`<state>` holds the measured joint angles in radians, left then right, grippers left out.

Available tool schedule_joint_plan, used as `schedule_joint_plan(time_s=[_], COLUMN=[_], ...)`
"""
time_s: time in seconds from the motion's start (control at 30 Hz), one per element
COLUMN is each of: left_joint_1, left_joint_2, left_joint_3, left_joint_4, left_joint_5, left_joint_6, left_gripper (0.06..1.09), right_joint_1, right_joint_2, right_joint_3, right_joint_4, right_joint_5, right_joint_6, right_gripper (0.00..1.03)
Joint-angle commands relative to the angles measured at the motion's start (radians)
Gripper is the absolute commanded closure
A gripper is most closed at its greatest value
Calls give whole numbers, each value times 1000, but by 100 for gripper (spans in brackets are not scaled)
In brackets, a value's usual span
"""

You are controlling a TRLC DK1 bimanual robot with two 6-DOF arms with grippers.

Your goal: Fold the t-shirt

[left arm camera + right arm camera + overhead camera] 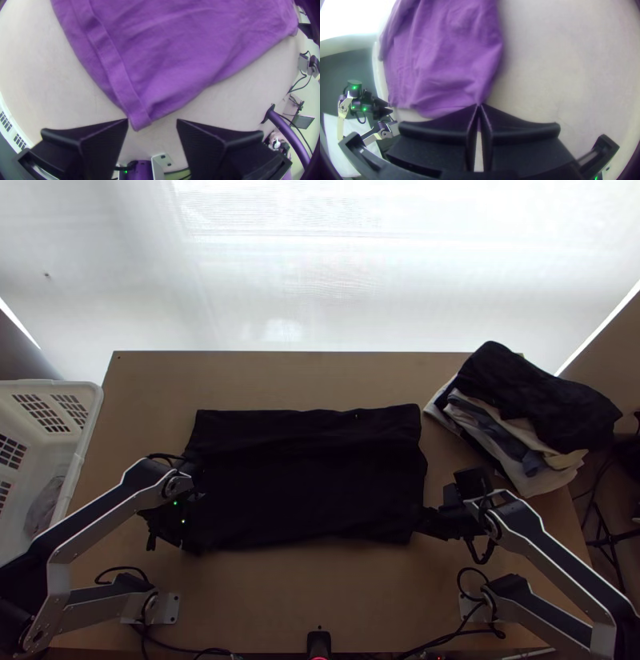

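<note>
Left gripper (190, 532): jaws standing well apart at the t-shirt's near left corner, with the tip of that corner poking in between them; no grip on it that I can see.
Right gripper (420, 522): jaws brought together on the near right corner, pinching a bit of cloth.
T-shirt (312, 476): laid out across the middle of the table (280, 588) as a broad rectangle, longer from left to right, lightly wrinkled, between the two grippers.
Hem (116, 68): a stitched band running along the left end to the corner at the left jaws.
Clothes pile (544, 404): heaped at the table's far right, near the t-shirt.
White basket (90, 436): beside the table's left edge.
</note>
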<state>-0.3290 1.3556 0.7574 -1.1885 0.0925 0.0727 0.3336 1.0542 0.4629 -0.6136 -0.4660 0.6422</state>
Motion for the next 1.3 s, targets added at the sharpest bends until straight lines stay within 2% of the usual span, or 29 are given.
schedule_joint_plan(time_s=[0.0, 0.23, 0.3, 0.37, 0.47, 0.77, 1.27], left_joint_1=[13, 96, 146, 208, 275, 355, 420], left_joint_2=[-12, -26, -29, -29, -26, 4, 62], left_joint_3=[-10, 28, 72, 126, 172, 241, 289], left_joint_4=[147, 133, 76, 26, -13, -8, 9], left_joint_5=[13, 59, 110, 184, 251, 289, 288], left_joint_6=[-13, -1, 29, 42, 72, 47, 36], left_gripper=[105, 105, 105, 105, 105, 105, 105], right_joint_1=[-2, -2, -2, -11, -18, -56, -139], right_joint_2=[-14, -54, -72, -80, -95, -85, -10], right_joint_3=[3, 8, 34, 68, 85, 155, 238], right_joint_4=[0, -8, -48, -107, -121, -109, -77], right_joint_5=[3, 3, -6, -53, -69, -123, -125], right_joint_6=[2, -1, -4, -38, -47, -45, -56], right_gripper=[100, 100, 100, 100, 100, 100, 100])
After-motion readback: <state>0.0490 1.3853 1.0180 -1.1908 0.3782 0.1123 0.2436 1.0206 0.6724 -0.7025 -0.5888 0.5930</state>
